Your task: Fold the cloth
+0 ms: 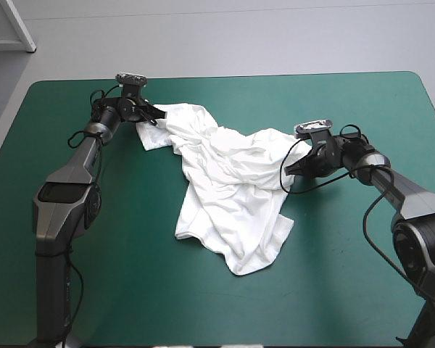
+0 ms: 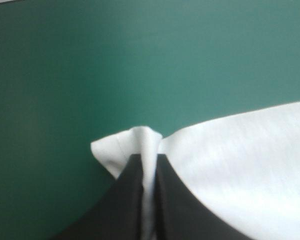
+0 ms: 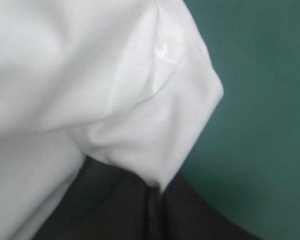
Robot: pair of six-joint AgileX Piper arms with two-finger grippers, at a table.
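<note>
The white T-shirt (image 1: 228,188) lies crumpled across the middle of the teal-green table, stretched between both arms. My left gripper (image 1: 146,118) is at the shirt's far left corner, shut on it. In the left wrist view a narrow fold of the T-shirt (image 2: 250,155) runs between the black fingers (image 2: 125,200) of my left gripper (image 2: 149,162) and pokes out past their tips. My right gripper (image 1: 288,168) is at the shirt's right edge. In the right wrist view my right gripper (image 3: 155,192) is shut on a bulging fold of the T-shirt (image 3: 90,75).
Bare teal-green cover (image 1: 333,290) surrounds the shirt on all sides, widest to the left and right. A black cable loops in the air by the right arm.
</note>
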